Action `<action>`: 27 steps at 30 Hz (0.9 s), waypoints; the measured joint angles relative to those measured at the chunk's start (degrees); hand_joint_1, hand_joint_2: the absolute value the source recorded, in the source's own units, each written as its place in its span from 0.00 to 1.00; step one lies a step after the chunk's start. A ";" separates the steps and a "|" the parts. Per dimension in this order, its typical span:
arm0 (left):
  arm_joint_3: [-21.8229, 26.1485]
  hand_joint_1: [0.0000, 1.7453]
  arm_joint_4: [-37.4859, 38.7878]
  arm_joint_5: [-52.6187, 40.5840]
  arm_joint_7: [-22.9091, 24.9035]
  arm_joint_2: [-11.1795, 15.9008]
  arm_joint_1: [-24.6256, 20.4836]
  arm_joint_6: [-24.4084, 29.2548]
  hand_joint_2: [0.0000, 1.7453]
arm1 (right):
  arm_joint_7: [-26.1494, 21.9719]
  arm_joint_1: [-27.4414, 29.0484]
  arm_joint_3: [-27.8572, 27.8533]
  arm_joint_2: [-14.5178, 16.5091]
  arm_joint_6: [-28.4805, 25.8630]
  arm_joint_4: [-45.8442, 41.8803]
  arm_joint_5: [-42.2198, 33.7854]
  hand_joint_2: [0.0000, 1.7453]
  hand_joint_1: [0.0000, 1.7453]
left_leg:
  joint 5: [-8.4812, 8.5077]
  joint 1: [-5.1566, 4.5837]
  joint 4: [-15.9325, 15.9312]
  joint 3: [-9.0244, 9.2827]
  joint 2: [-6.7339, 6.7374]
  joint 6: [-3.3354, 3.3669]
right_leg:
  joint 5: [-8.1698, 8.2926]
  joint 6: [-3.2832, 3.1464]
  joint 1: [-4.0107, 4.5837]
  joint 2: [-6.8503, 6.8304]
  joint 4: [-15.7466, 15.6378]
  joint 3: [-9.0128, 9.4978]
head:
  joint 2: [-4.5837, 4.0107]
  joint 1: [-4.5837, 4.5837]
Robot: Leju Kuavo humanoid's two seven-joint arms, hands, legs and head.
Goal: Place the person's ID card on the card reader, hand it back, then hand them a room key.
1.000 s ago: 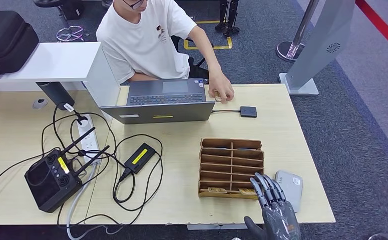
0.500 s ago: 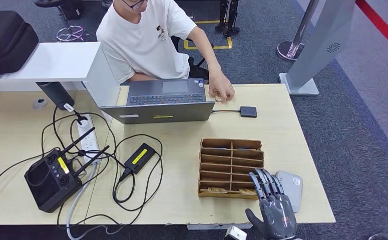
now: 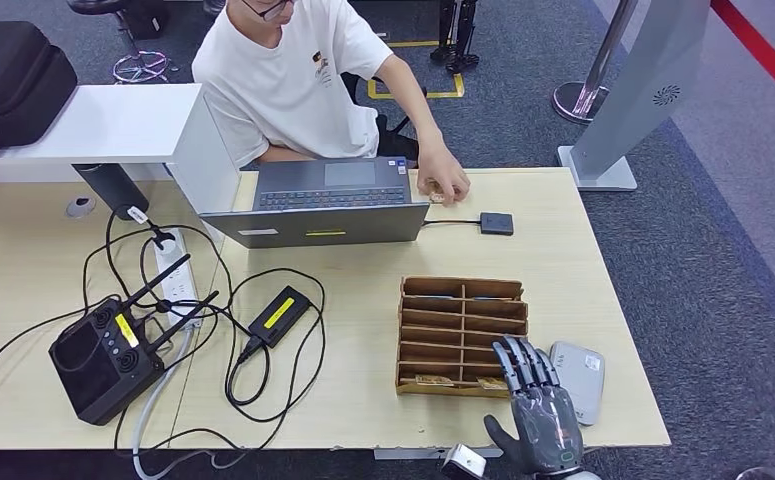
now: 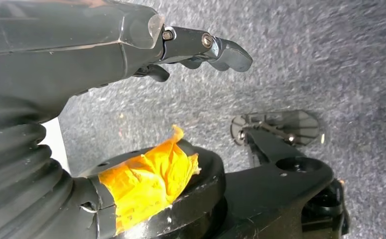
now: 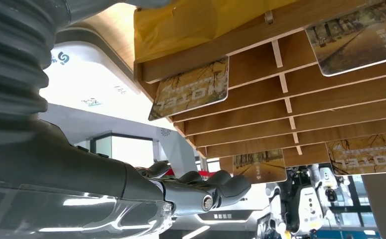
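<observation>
My right hand [image 3: 536,408] hovers at the table's near edge, fingers straight and apart, holding nothing. Its fingertips [image 3: 515,353] lie over the front right corner of the brown wooden card rack [image 3: 462,306]. Room key cards [image 3: 425,380] lie in the rack's front slots, and the right wrist view has several of these cards [image 5: 193,90] printed with a street scene, close to my right hand [image 5: 131,194]. The grey card reader [image 3: 583,375] lies just right of that hand. Across the table, the person's hand [image 3: 443,183] rests by the laptop. My left hand [image 4: 131,45] hangs over grey carpet, fingers loosely extended and holding nothing.
An open laptop [image 3: 323,212] stands between me and the person. A small black box [image 3: 496,223] on a cable lies right of it. On the left are a black controller [image 3: 103,355], a power strip [image 3: 175,272], an adapter [image 3: 279,314] and tangled cables.
My right hand has risen further into the head view and shifted slightly left toward the rack's front corner, its thumb and wrist now showing. The person has not moved.
</observation>
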 joint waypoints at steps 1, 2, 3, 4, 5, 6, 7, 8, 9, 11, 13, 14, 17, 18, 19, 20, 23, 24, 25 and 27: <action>-0.29 0.00 0.00 -0.53 -1.14 -0.01 0.02 0.95 1.00 | 0.05 0.07 -0.05 0.08 -0.01 0.03 0.06 1.00 0.10 | 0.00 0.00 0.00 0.00 0.00 0.00 | 0.00 0.00 0.00 0.00 0.00 0.00 | 0.00 0.00; -0.65 0.00 0.00 -1.04 -2.34 -0.01 0.04 1.95 1.00 | 0.11 0.18 -0.14 0.14 -0.02 0.04 0.15 1.00 0.35 | 0.00 0.00 0.00 0.00 0.00 0.00 | 0.00 0.00 0.00 0.00 0.00 0.00 | 0.00 0.00; -1.01 0.00 0.00 -1.47 -3.38 -0.02 0.05 2.78 1.00 | 0.17 0.32 -0.23 0.17 -0.02 0.03 0.24 1.00 0.59 | 0.00 0.00 0.00 0.00 0.00 0.00 | 0.00 0.00 0.00 0.00 0.00 0.00 | 0.00 -0.01; -1.30 0.00 0.00 -1.75 -4.04 -0.02 0.06 3.29 1.00 | 0.21 0.48 -0.32 0.19 -0.03 0.00 0.30 1.00 0.80 | 0.00 0.00 0.00 0.00 0.00 0.00 | 0.00 0.00 0.00 0.00 0.00 0.00 | 0.00 -0.01; -1.49 0.00 0.00 -1.88 -4.31 -0.02 0.06 3.48 1.00 | 0.22 0.61 -0.40 0.19 -0.03 -0.04 0.28 1.00 1.00 | 0.00 0.00 0.00 0.00 0.01 0.00 | 0.00 0.00 0.00 0.00 0.00 0.00 | 0.00 -0.01; -1.62 0.00 0.00 -1.94 -4.36 -0.02 0.06 3.47 1.00 | 0.21 0.71 -0.46 0.19 -0.03 -0.07 0.21 1.00 1.00 | 0.00 0.00 0.00 0.00 0.01 0.00 | 0.00 0.00 0.00 0.01 0.00 0.00 | 0.00 -0.01; -1.71 0.00 0.00 -1.94 -4.35 -0.02 0.06 3.41 1.00 | 0.21 0.77 -0.48 0.20 -0.03 -0.09 0.07 1.00 1.00 | 0.00 0.00 0.00 0.00 0.02 0.00 | 0.00 0.00 0.00 0.01 0.00 0.00 | 0.00 -0.01; -1.79 0.00 0.00 -1.88 -4.32 -0.02 0.07 3.27 1.00 | 0.20 0.80 -0.49 0.21 -0.03 -0.10 -0.16 1.00 1.00 | 0.00 0.00 0.00 0.00 0.02 0.00 | 0.00 0.00 0.00 0.01 0.00 0.00 | 0.00 -0.01; -1.87 0.00 0.00 -1.78 -4.29 -0.02 0.09 3.06 1.00 | 0.16 0.81 -0.48 0.24 -0.03 -0.10 -0.50 1.00 1.00 | 0.00 0.00 0.00 0.00 0.01 0.00 | 0.00 0.00 0.00 0.01 0.00 0.00 | 0.00 0.00; -1.99 0.00 0.00 -1.56 -4.25 -0.03 0.11 2.61 1.00 | 0.03 0.81 -0.47 0.27 -0.03 -0.10 -1.33 1.00 1.00 | 0.00 0.00 0.00 0.00 0.01 0.00 | 0.00 0.00 0.00 0.01 0.00 0.00 | 0.00 0.00; -2.03 0.00 0.00 -1.33 -4.23 -0.04 0.11 2.20 1.00 | -0.23 0.80 -0.43 0.28 -0.07 -0.10 -2.59 1.00 1.00 | 0.00 0.00 0.00 0.00 0.01 0.00 | 0.00 0.00 0.00 0.01 0.00 0.00 | 0.00 -0.01; -2.03 0.00 0.00 -1.24 -4.23 -0.04 0.11 2.00 1.00 | -0.40 0.80 -0.42 0.28 -0.16 -0.14 -3.31 1.00 1.00 | 0.00 0.00 0.00 0.00 0.01 0.00 | 0.00 0.00 0.00 0.01 0.00 0.00 | 0.00 -0.01; -2.03 0.00 0.00 -1.02 -4.23 -0.04 0.12 1.61 1.00 | -0.89 0.80 -0.41 0.28 -0.52 -0.45 -5.43 1.00 1.00 | 0.00 0.00 0.00 0.01 0.01 0.00 | 0.00 0.00 0.00 0.01 0.00 0.00 | 0.00 -0.01; -2.03 0.00 0.00 -0.99 -4.23 -0.04 0.12 1.55 1.00 | -0.98 0.87 -0.39 0.28 -0.59 -0.59 -6.10 1.00 1.00 | 0.00 0.00 0.00 0.00 0.01 0.00 | 0.00 0.00 0.00 0.00 0.00 0.00 | 0.00 -0.01; -2.03 0.00 0.00 -0.95 -4.23 -0.04 0.12 1.51 1.00 | -1.03 0.98 -0.37 0.27 -0.63 -0.72 -6.73 1.00 1.00 | 0.00 0.00 0.00 0.00 0.01 0.00 | 0.00 0.00 0.00 0.00 0.00 0.00 | 0.00 -0.01; -2.03 0.00 0.00 -0.94 -4.23 -0.04 0.12 1.50 1.00 | -1.07 1.13 -0.34 0.26 -0.64 -0.87 -7.27 1.00 1.00 | 0.00 0.00 0.00 0.00 0.01 0.00 | 0.00 0.00 0.00 0.01 0.00 0.00 | 0.00 -0.01; -2.03 0.00 0.00 -0.93 -4.23 -0.04 0.13 1.51 1.00 | -1.11 1.52 -0.28 0.15 -0.65 -1.55 -8.43 1.00 1.00 | 0.00 0.00 0.00 0.00 0.01 0.00 | 0.00 0.00 0.00 0.01 0.00 -0.01 | 0.00 -0.01; -2.03 0.00 0.00 -0.94 -4.23 -0.04 0.13 1.54 1.00 | -1.11 1.61 -0.28 0.09 -0.67 -1.79 -8.66 1.00 1.00 | 0.00 0.00 0.00 0.00 0.01 0.00 | -0.01 -0.01 0.00 0.01 0.00 -0.01 | 0.00 0.00; -2.03 0.00 0.00 -0.95 -4.23 -0.04 0.13 1.60 1.00 | -1.11 1.71 -0.27 0.03 -0.69 -2.03 -8.83 1.00 1.00 | 0.00 0.00 0.00 0.00 0.01 0.00 | -0.01 -0.01 0.00 0.01 0.00 -0.01 | 0.00 0.00; -2.03 0.00 0.00 -0.95 -4.28 -0.04 0.14 1.61 1.00 | -1.11 1.95 -0.25 -0.11 -0.73 -2.48 -9.03 1.00 1.00 | 0.00 0.00 0.00 0.00 0.01 0.00 | -0.01 -0.01 0.00 0.00 0.00 -0.01 | 0.00 -0.01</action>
